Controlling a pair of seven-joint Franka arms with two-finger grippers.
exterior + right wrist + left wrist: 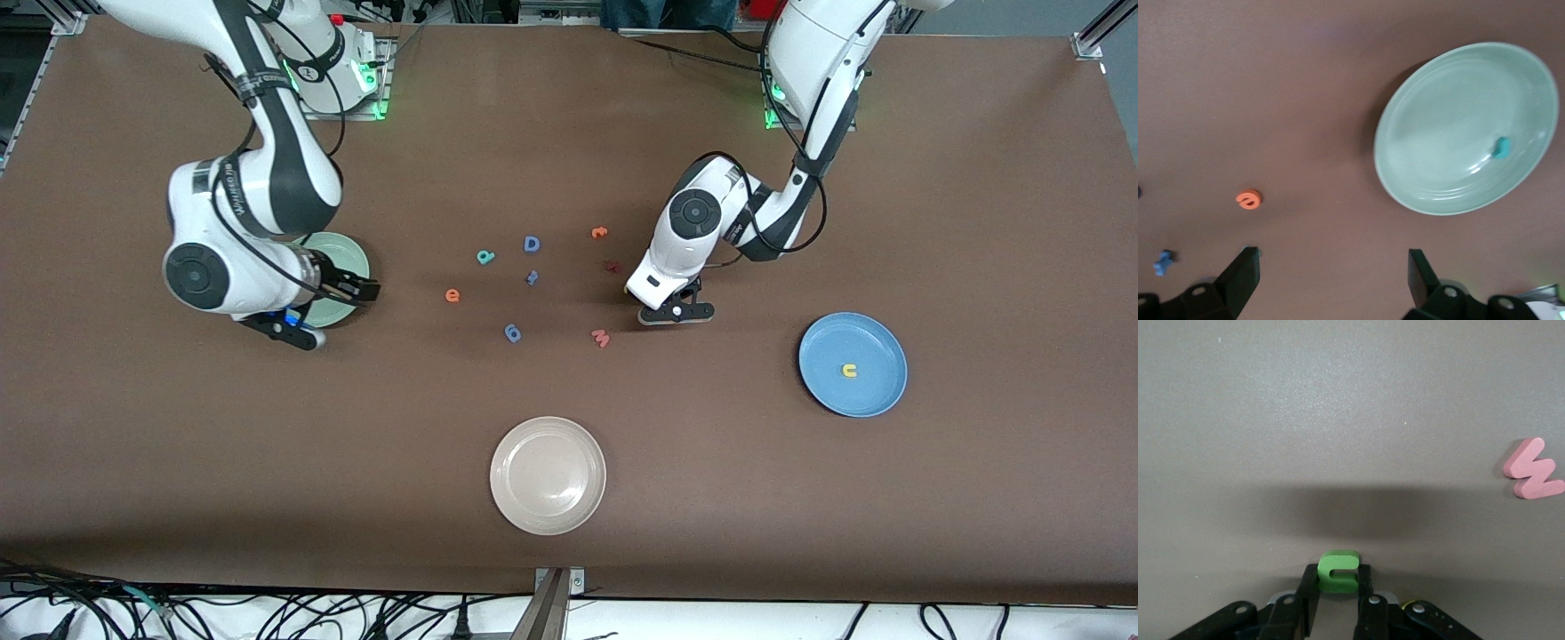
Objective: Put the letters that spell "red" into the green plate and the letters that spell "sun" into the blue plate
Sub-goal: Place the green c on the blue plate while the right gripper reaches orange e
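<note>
- Across the front view, a brown matte desk (978, 178) fills nearly the whole picture; metal frame pieces sit at its corners, both arm bases with green lights stand along the top edge, and a tangle of black cables (267, 613) runs on a white strip along the bottom.
- Toward the right arm's end, the right claw (342, 298) hangs over the green plate (351, 253), which its arm largely covers.
- Around the middle of the desk lie a teal d (484, 257), an orange e (452, 295), a blue capital D (532, 244), an orange t (599, 233), a dark red letter (613, 266), a pink w (601, 337) and two more small blue letters.
- The left claw (676, 313) is down at the desk near the pink w.
- Toward the left arm's end, the blue plate (876, 391) holds a yellow u (850, 370); a cream-white plate (548, 476) lies nearest the camera.
- From the left wrist view, the left claw (1338, 583) is closed on an olive-green n (1337, 571) at the desk surface, under a broad soft shadow; the pink w (1533, 469) lies nearby.
- From the right wrist view, the right claw (1331, 263) stands wide open and empty above the bare desk, just beside the green plate (1431, 153), with a teal r (1501, 147) in the plate; the orange e (1249, 199) and a small blue letter (1163, 263) lie apart on the desk.
</note>
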